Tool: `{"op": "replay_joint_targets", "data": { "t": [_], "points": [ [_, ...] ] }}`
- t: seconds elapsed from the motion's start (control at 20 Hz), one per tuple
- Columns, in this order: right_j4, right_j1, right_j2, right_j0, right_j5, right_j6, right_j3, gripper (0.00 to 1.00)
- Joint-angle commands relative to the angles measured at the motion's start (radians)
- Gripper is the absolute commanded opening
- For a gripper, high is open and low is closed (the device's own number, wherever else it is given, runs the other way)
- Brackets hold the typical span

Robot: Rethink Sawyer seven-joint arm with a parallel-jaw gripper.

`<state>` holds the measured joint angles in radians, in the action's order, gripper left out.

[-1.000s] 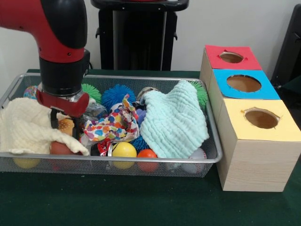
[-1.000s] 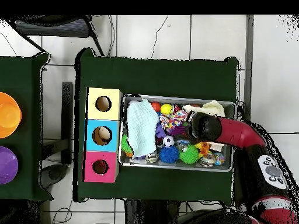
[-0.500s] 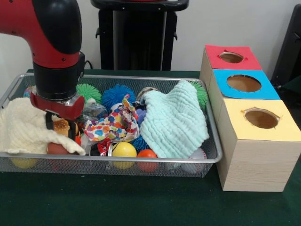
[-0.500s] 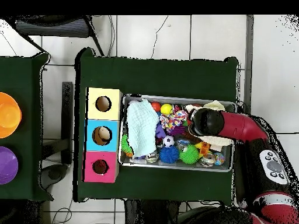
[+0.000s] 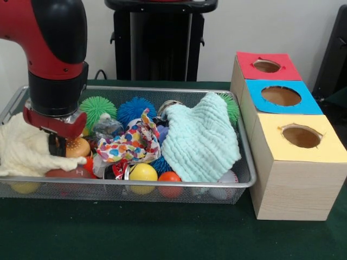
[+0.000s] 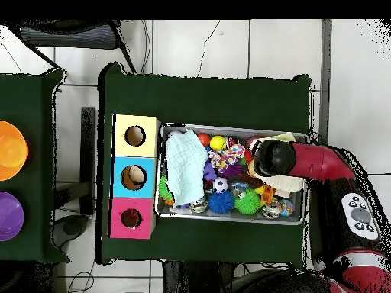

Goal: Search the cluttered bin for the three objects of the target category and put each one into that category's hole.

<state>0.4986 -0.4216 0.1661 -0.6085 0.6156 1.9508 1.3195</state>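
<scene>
The wire mesh bin (image 5: 162, 184) is full of clutter. My gripper (image 5: 58, 145) is low in its left end, at the right edge of a cream cloth (image 5: 24, 149), just left of an orange dotted rounded thing (image 5: 77, 147). From above, the arm's wrist (image 6: 273, 158) covers the gripper. No soft toy figure shows clearly; they are hidden under the cloths and balls. The red-topped hole (image 5: 267, 66) is at the far end of the wooden box and also shows in the overhead view (image 6: 131, 219).
A mint cloth (image 5: 200, 141) covers the bin's right part and a patterned cloth (image 5: 133, 142) the middle. Blue (image 5: 135, 108) and green (image 5: 95, 107) spiky balls lie at the back, yellow (image 5: 143, 172) and orange (image 5: 169, 176) balls at the front. The blue hole adjoins the red one, and the yellow hole the blue.
In the front view the arm has moved left and a little toward the front. The cream cloth has bunched leftward with it, uncovering more of the orange dotted thing and a red ball.
</scene>
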Motion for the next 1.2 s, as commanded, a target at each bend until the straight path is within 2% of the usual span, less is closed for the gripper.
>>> {"op": "replay_joint_targets", "data": {
  "t": [0.05,0.35,0.55,0.8,0.95,1.0,1.2],
  "points": [
    [0.096,0.022,0.058,0.007,-0.010,-0.186,-0.057,0.00],
    [0.094,-0.022,0.032,0.033,0.020,-0.122,-0.014,0.00],
    [0.079,-0.100,0.028,0.032,0.040,-0.123,0.059,0.00],
    [0.038,-0.207,0.059,0.015,0.101,-0.181,0.124,0.00],
    [0.026,-0.210,0.089,0.002,0.158,-0.239,0.111,0.00],
    [0.030,-0.207,0.108,-0.011,0.153,-0.263,0.109,1.00],
    [0.076,-0.186,0.078,0.013,0.147,-0.258,0.079,1.00]
  ]
}}
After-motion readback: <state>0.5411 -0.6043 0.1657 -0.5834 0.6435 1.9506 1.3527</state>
